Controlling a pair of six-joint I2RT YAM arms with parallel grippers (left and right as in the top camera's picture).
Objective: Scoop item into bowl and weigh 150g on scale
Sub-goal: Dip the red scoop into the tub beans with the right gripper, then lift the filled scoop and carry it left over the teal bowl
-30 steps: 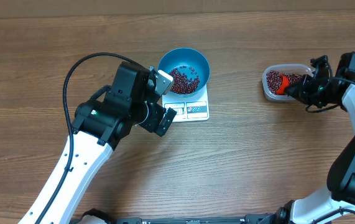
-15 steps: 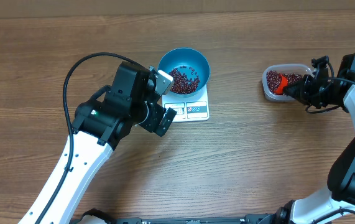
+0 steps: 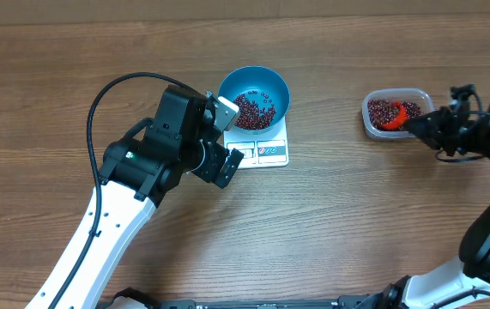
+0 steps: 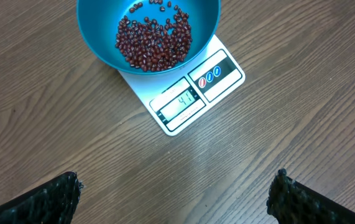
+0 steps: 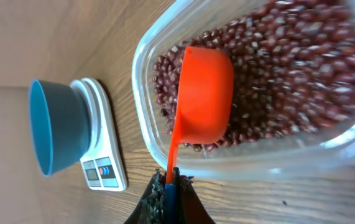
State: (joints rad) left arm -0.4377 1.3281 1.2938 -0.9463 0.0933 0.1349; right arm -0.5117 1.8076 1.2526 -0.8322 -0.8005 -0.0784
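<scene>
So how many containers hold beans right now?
2. The blue bowl sits on the scale mid-table; the clear tub is at the right, with the orange scoop in it.

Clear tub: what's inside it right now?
Red-brown beans and an orange scoop, its handle running out over the tub rim. Whatever lies under the scoop's cup is covered.

The left arm reaches forward with its elbow bent, and the left gripper point(image 4: 177, 193) points down, fingers spread wide. The right arm stretches low and sideways, with the right gripper point(image 5: 170, 183) clamped on a scoop point(image 5: 202, 93) handle.
</scene>
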